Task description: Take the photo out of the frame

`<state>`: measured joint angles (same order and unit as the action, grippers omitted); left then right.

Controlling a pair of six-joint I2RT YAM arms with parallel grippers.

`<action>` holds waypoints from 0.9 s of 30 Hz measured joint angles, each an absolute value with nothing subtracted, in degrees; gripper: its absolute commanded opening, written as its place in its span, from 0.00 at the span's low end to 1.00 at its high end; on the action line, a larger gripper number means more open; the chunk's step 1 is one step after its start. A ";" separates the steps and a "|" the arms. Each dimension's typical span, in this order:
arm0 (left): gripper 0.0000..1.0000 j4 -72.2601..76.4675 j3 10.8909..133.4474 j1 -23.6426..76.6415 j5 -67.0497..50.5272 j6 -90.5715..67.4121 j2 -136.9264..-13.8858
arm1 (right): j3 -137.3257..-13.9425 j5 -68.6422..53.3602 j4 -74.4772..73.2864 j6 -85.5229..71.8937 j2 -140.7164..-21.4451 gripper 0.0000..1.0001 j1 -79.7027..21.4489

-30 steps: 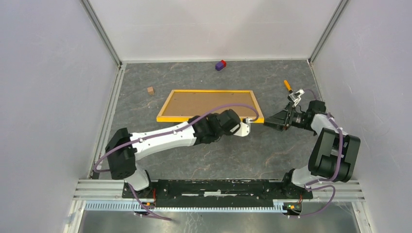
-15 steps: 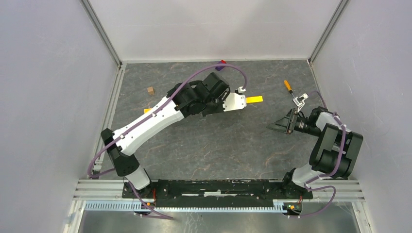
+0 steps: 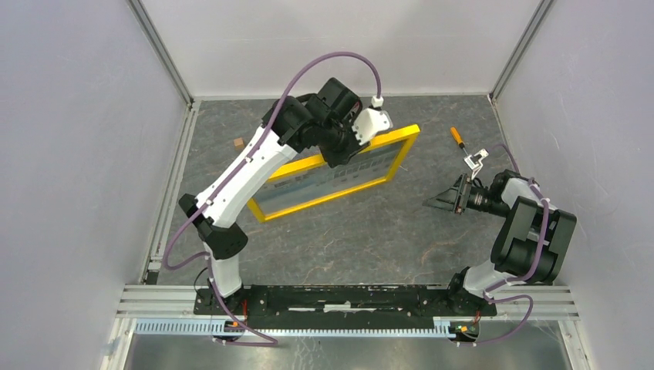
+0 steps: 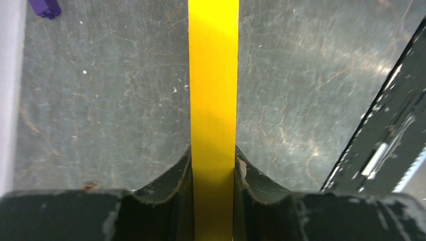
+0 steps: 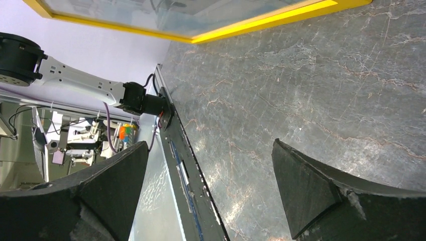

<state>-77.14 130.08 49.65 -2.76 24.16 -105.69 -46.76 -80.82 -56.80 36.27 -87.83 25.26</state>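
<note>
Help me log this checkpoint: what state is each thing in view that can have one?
frame, tilted up, picture side showing, gripped at its upper edge.
photo, inside the frame, not yet out.
left gripper, jaws shut on the frame.
right gripper, jaws open, empty, apart from the frame.

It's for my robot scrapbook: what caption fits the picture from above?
The left gripper holds the yellow frame tipped up, photo facing the camera; the open right gripper sits nearby.
</note>
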 measured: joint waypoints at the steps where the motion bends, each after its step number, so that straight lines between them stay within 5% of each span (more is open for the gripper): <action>1: 0.02 -77.25 131.11 48.77 -4.25 22.41 -106.30 | -46.76 -80.75 -56.66 36.21 -87.74 0.98 25.26; 20: 0.02 -73.95 130.65 27.83 -19.16 3.09 -108.16 | -46.04 -79.35 -54.22 33.65 -86.61 0.98 25.26; 27: 0.02 -64.49 119.02 17.61 -27.68 -2.22 -105.95 | -46.04 -78.37 -53.98 33.52 -86.89 0.98 25.26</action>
